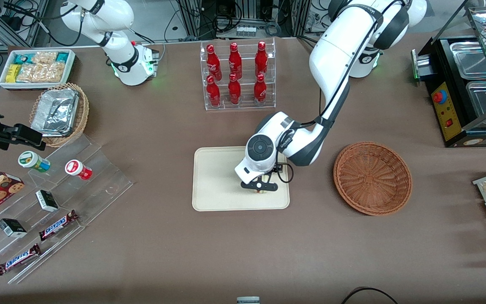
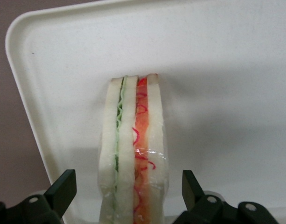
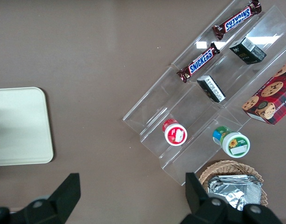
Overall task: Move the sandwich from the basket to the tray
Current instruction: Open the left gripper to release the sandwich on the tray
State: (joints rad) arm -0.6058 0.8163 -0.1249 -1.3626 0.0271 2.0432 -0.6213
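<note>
Smooth cream tray [image 2: 217, 56] leaves you free rim around the sandwich [image 2: 133, 154]; gripper [image 2: 129, 186] fingers stand wide beside it.

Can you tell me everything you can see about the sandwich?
The sandwich is a wedge of pale white bread slices with a green leafy layer and a red-orange layer showing along its edge, and it looks wrapped in clear film. It stands on its edge on the cream tray. The gripper sits right over it, fingers open on either side and not touching the bread.

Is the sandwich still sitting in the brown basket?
No, the sandwich stands on the tray, between the open pincer fingers.
</note>
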